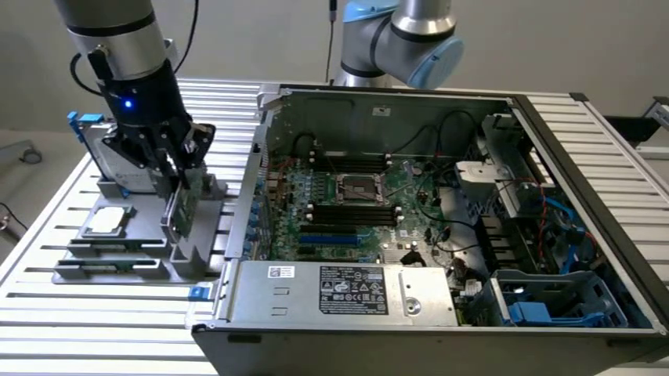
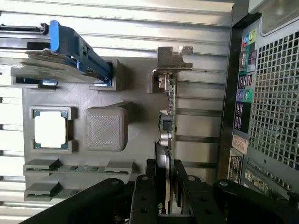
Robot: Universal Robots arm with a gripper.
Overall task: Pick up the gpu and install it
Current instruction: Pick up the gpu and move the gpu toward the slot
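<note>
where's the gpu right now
The gpu is on edge at the exterior view's left, gripped by the gripper just above the grey parts holder, beside the open computer case.

A computer case [image 1: 418, 348] is laid open on the slatted table [image 1: 63, 313]. At the exterior view's left of it, just beside its wall, a parts holder [image 1: 199, 258] is placed. Just above the holder the gpu [image 1: 183, 205] is held on edge, nearest to the case, between the fingers of the gripper [image 1: 175, 188]. A processor [image 1: 108, 222] is laid further from the case, and a hard drive [image 1: 103, 157] is stood behind it.
</note>
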